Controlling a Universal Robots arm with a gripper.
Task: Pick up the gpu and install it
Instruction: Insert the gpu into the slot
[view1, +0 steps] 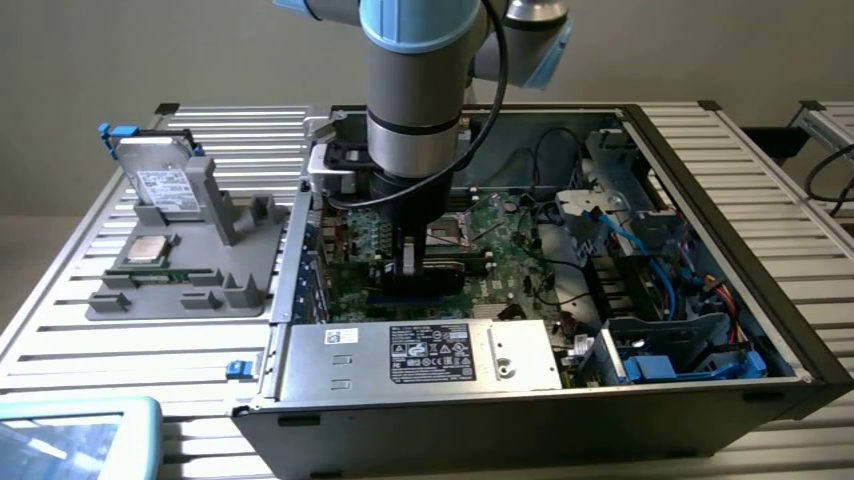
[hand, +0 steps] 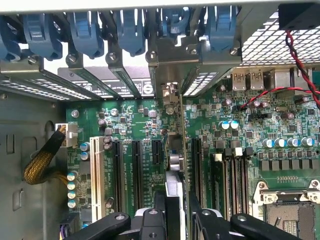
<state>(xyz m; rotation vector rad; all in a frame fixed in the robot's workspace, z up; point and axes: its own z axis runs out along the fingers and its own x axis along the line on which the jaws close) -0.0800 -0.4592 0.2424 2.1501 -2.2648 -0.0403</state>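
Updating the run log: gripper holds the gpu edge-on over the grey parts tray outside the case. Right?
Not quite. The gripper holds the gpu edge-on, but inside the open case, over the motherboard slots, not over the grey parts tray. The wrist view shows it.

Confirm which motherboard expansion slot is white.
The end slot, nearest the yellow braided cable; the other slots in the row are black.
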